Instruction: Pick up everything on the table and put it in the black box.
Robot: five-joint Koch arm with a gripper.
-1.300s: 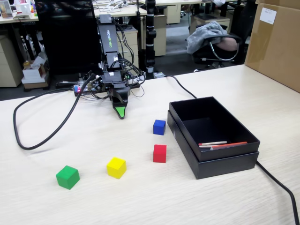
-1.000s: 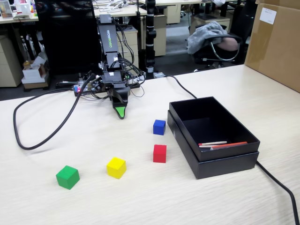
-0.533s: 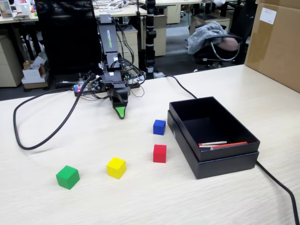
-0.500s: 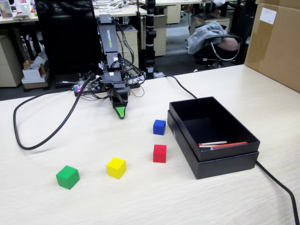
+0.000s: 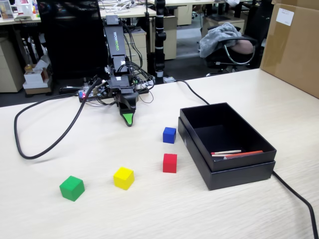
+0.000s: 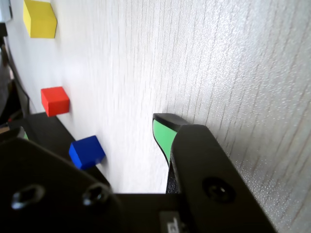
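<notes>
On the pale wood table, the fixed view shows a green cube, a yellow cube, a red cube and a blue cube. The black box stands right of them, close to the blue and red cubes. My gripper points down at the table behind the cubes, apart from all of them. In the wrist view its green-padded jaws stand apart with bare table between them and hold nothing. That view also has the blue cube, red cube and yellow cube.
Thin red and white sticks lie inside the black box. A black cable loops over the table's left side, and another cable runs past the box's right corner. A big cardboard box stands at the far right.
</notes>
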